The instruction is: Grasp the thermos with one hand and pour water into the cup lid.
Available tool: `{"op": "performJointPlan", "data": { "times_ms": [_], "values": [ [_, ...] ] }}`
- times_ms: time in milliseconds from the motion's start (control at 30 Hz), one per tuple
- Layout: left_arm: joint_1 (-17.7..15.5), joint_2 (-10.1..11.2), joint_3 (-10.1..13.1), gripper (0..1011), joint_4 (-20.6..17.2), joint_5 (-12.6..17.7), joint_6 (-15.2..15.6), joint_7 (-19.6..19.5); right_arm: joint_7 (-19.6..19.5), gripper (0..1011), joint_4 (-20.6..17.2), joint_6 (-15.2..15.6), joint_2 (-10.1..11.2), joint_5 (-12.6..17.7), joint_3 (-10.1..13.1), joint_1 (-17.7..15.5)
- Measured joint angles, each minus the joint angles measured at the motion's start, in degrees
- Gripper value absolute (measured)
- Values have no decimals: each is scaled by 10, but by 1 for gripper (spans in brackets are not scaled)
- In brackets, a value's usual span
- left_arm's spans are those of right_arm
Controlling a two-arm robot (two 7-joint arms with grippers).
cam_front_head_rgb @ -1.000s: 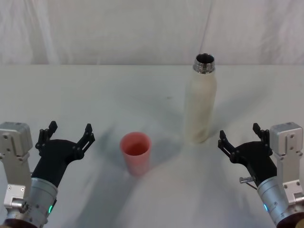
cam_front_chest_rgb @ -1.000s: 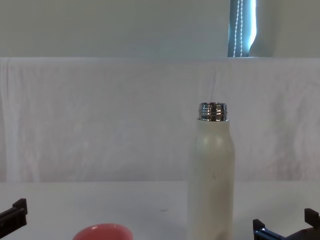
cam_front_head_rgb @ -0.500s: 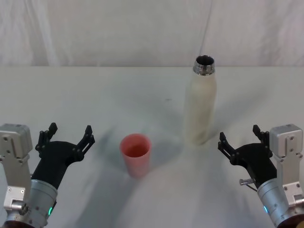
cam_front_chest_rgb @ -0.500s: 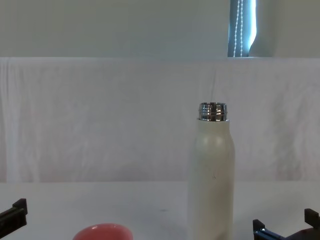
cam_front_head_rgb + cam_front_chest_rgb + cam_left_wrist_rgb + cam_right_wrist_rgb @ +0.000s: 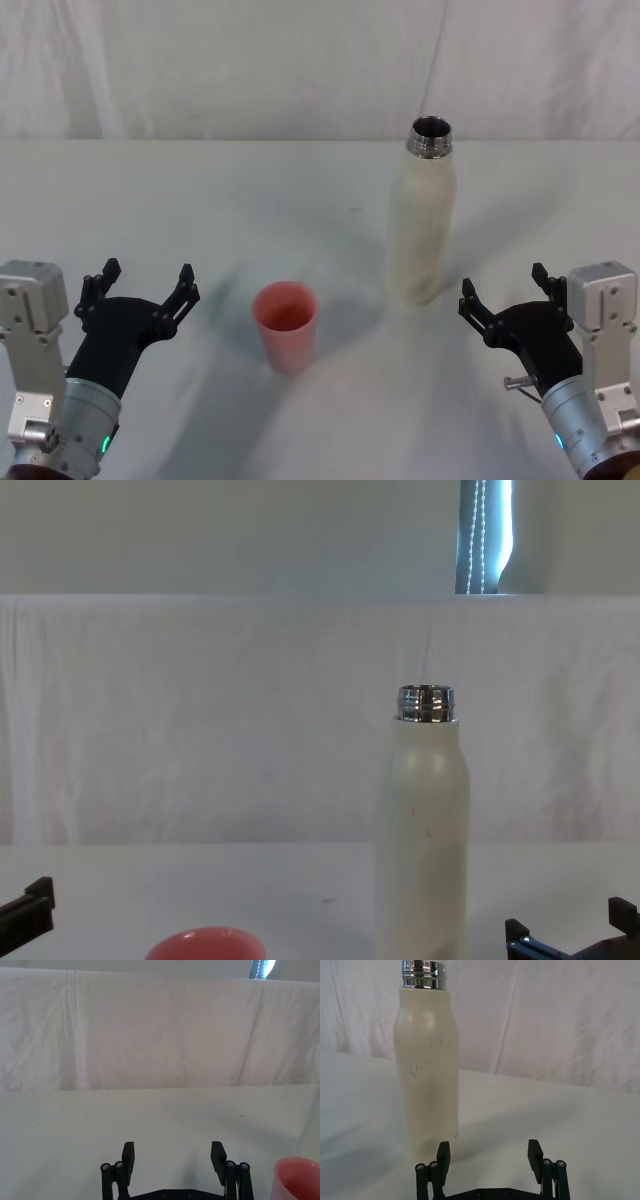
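The cream-white thermos point(image 5: 422, 218) stands upright and uncapped on the white table, right of centre; its chrome neck point(image 5: 426, 704) tops it in the chest view, and the bottle point(image 5: 426, 1065) looms just ahead in the right wrist view. The pink cup lid point(image 5: 286, 322) stands mouth up to its front left, with its rim point(image 5: 205, 945) low in the chest view and its edge point(image 5: 297, 1180) at the side of the left wrist view. My right gripper point(image 5: 505, 285) is open, short of the thermos and slightly to its right. Left of the cup lid, my left gripper point(image 5: 140, 280) hovers open.
A white cloth covers the table point(image 5: 200, 200) and hangs as a backdrop point(image 5: 250, 60) behind it. Free table surface lies between the two grippers and beyond the cup lid.
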Motion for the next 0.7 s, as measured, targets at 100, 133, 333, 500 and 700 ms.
{"op": "performJointPlan", "data": {
  "times_ms": [100, 133, 333, 500, 700],
  "values": [
    [0, 0, 0, 1001, 0, 0, 0, 0, 0, 1002, 0, 0, 0, 0, 0, 0],
    [0, 0, 0, 1001, 0, 0, 0, 0, 0, 1002, 0, 0, 0, 0, 0, 0],
    [0, 0, 0, 1001, 0, 0, 0, 0, 0, 1002, 0, 0, 0, 0, 0, 0],
    [0, 0, 0, 1001, 0, 0, 0, 0, 0, 1002, 0, 0, 0, 0, 0, 0],
    [0, 0, 0, 1001, 0, 0, 0, 0, 0, 1001, 0, 0, 0, 0, 0, 0]
  ]
}}
